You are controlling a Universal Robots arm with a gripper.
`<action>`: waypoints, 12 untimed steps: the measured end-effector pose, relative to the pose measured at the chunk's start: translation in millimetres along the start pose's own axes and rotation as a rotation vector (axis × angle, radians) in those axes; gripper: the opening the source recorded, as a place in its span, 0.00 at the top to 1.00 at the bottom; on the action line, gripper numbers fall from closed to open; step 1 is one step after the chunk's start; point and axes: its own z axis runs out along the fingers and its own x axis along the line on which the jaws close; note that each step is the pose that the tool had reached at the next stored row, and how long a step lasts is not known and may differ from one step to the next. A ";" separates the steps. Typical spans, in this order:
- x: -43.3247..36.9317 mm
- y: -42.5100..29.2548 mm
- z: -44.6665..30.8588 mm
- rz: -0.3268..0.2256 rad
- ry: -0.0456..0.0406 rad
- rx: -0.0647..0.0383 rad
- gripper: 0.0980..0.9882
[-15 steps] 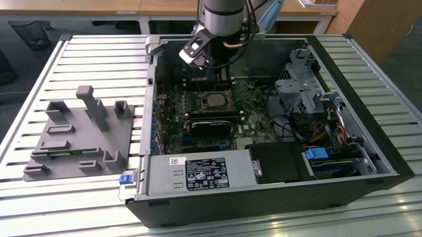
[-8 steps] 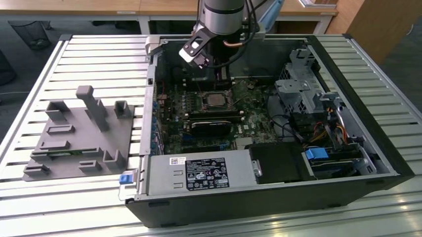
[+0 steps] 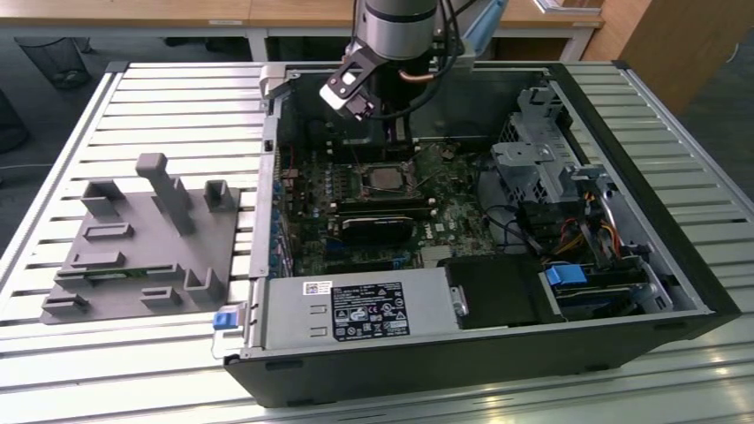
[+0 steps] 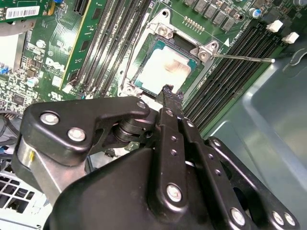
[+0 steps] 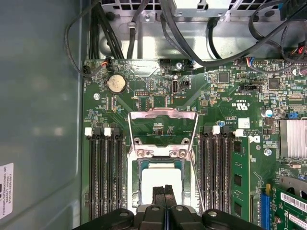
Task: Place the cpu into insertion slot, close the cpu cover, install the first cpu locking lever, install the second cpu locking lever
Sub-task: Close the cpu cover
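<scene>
Claw (image 4: 169, 91) sits closest to the lens in both wrist views. Its fingers are pressed together with nothing between them, tip at or just above one edge of the cpu (image 5: 160, 179); can't tell if it's touching. The cpu lies flat inside the insertion slot (image 4: 178, 44) and looks squarely seated, no corner riding up that I can see. The cpu cover (image 5: 163, 114) is swung open on its hinge, away from the socket, so not yet closed. Both locking levers are unlatched: one lever (image 4: 244, 59) sticks out over the memory slots (image 4: 230, 67), the other lever (image 4: 130, 55) runs along the opposite side. In the exterior view the arm is over the far part of the open PC case (image 3: 689, 265) on the slatted worktop (image 3: 71, 371), with the grey fixture (image 3: 141, 238) well apart on the exterior view's left. My read: cover-closing step. Use the shut fingers as a pusher on the frame's free edge, follow the hinge arc, stay off the chip top and levers, light force only.
</scene>
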 end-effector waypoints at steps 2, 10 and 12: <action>0.0 0.0 -0.6 0.000 -0.0001 0.000 0.97; 0.1 0.3 -4.7 0.000 -0.0001 0.002 0.97; 0.1 0.4 -6.1 0.000 0.0001 0.003 0.97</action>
